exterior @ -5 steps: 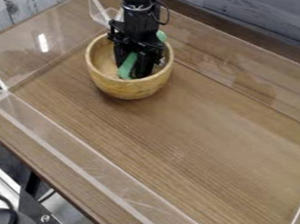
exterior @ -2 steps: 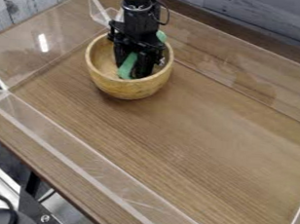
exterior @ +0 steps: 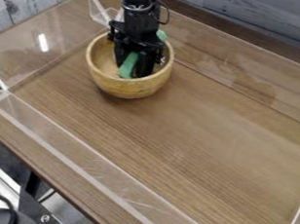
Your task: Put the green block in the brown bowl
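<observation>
— Green block (exterior: pixel 125 63) already down inside the brown bowl (exterior: pixel 101 75), leaning tilted, lower end near the bottom.
— Released yet?
— No. Gripper (exterior: pixel 134 52) reaching straight down into the bowl, fingers clamped on the block's middle.
— Left to do?
— Probably just opening up and lifting clear of the wooden table (exterior: pixel 203 138).

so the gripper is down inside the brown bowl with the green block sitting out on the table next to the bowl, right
Not quite. The gripper is down inside the brown bowl, but the green block is not out on the table: it is inside the bowl, between the gripper's shut fingers. The camera view shows it, with bare wooden table around the bowl.
</observation>
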Tool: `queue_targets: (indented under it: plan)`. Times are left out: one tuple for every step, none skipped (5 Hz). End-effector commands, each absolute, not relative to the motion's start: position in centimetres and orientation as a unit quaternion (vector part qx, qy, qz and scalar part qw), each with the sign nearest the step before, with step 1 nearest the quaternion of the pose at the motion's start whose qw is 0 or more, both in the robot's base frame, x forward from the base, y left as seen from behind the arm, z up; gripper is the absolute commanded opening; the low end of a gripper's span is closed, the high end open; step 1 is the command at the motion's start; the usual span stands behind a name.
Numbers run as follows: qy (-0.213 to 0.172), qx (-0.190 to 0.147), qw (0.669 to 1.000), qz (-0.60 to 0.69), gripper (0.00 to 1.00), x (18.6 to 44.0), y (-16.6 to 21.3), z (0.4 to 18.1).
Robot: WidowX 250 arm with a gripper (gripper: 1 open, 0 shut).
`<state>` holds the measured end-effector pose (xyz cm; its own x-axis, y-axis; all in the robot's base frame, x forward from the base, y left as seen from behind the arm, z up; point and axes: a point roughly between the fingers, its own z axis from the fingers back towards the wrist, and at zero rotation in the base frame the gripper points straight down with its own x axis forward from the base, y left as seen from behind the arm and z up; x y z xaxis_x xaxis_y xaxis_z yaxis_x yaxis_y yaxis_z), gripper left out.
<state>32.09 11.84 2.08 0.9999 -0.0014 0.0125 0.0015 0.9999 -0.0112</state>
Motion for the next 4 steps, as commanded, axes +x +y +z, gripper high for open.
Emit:
queue_targets:
  plan:
    - [0.004,-0.012,1.0,0.01,1.0,31.8,11.8,1.4]
    - [0.002,-0.014,1.0,0.011,1.0,31.7,11.8,1.9]
    - [-0.003,-0.016,1.0,0.014,1.0,31.7,11.7,2.8]
    - [-0.009,-0.019,1.0,0.016,1.0,31.6,11.6,3.7]
